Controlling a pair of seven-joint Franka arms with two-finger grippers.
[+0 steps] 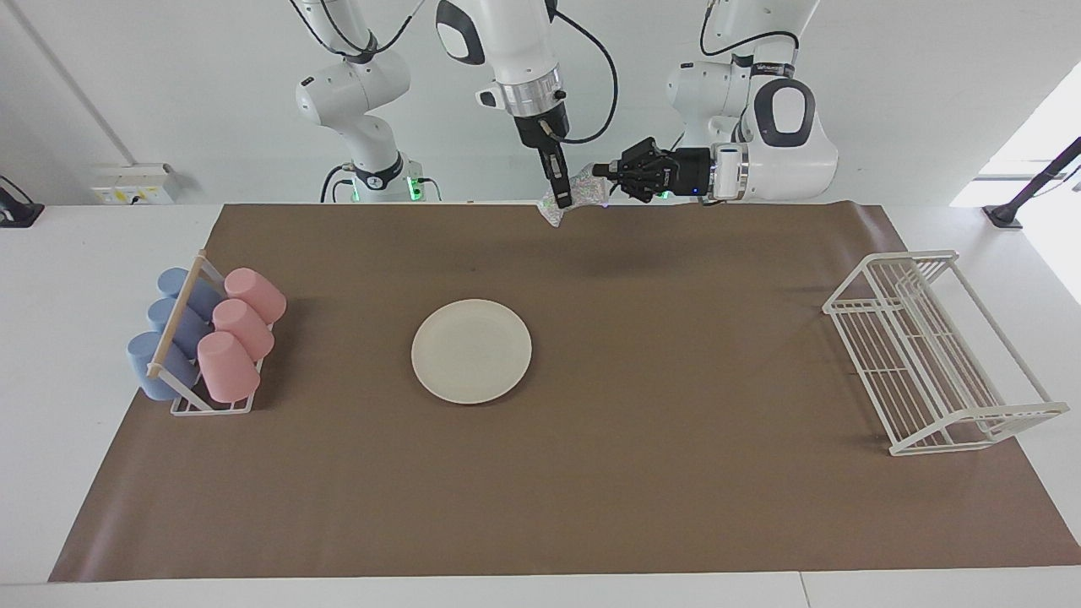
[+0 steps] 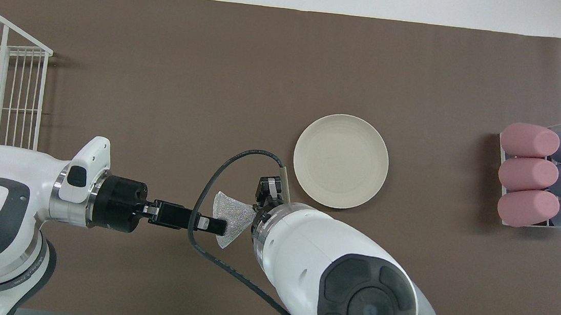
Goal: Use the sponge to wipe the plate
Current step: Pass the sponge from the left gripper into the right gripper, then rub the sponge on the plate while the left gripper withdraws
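Two claws pinch sponge (image 1: 583, 192) — plate (image 1: 471, 351) apart, unobstructed

White arms (image 1: 790, 160), grey joint caps, black cables (image 2: 208, 261).

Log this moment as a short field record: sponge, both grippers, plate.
sponge: silvery wrinkly mesh wad, in the air over the brown mat's robot-side edge, gripped from both sides
left gripper: level, shut on one end of the sponge
right gripper: pointing down, shut on the sponge's other end
plate: round cream-white plate, flat on the mat, bare, untouched
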